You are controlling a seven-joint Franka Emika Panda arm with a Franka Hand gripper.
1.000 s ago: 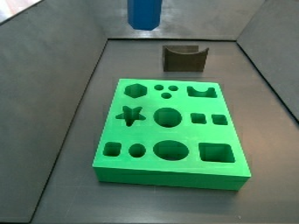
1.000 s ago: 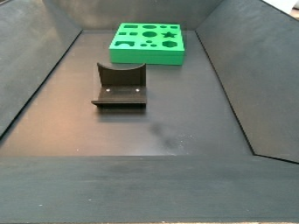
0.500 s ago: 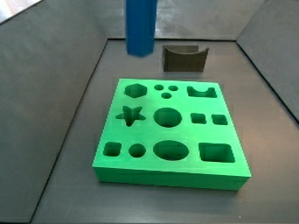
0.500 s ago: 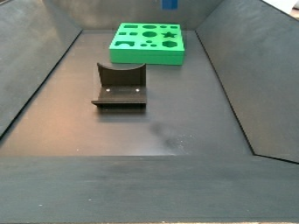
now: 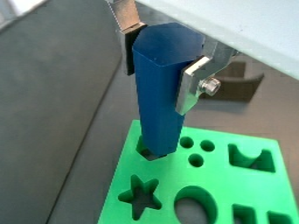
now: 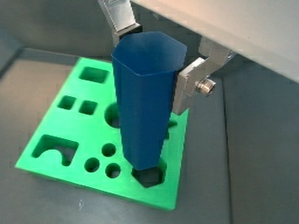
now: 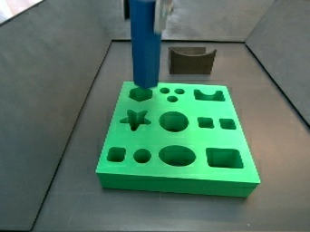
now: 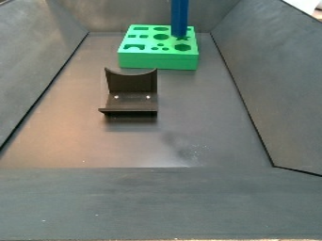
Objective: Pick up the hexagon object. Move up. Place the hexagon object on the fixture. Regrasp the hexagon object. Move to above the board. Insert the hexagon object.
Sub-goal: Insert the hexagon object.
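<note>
The pincer [image 5: 162, 63] pinches a smooth blue six-sided rod [image 6: 146, 109] between flat silver fingers [image 6: 191, 83]. The rod stands upright, its lower end at the hexagonal hole of the matte green board [image 7: 230, 149]. The dark notched fixture [image 8: 128, 91] sits well apart on the bench [image 8: 189, 132].

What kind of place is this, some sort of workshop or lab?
Probably a robot test bench: a dark walled tray holds a green board with shaped holes and a dark fixture. Above the board, the gripper holds a blue hexagon object upright at the hexagon hole.
</note>
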